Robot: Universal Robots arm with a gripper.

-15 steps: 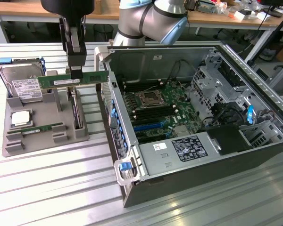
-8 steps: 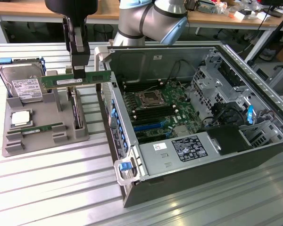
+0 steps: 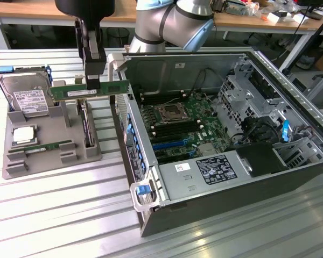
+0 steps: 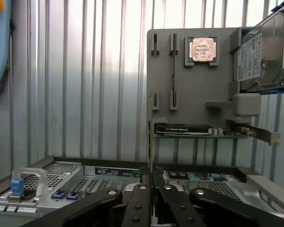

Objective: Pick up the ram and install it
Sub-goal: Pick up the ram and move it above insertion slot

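the gripper (image 3: 93, 85) was clenched on the ram's (image 3: 70, 92) top edge, holding it level above the grey tray (image 3: 21, 167), left of the open case (image 3: 204, 185), probably to keep its lower edge free.

Hard drive (image 3: 26, 99) label: white with rows of dark print, none legible.
Label on the ram (image 3: 75, 92): white strip, print too small to read.
Power supply label (image 3: 216, 171): black with white print and marks, unreadable.
White sticker (image 3: 182, 167) beside it: a small dark mark, unreadable.
Expansion card (image 4: 183, 128) label: black with faint light lettering, not legible.
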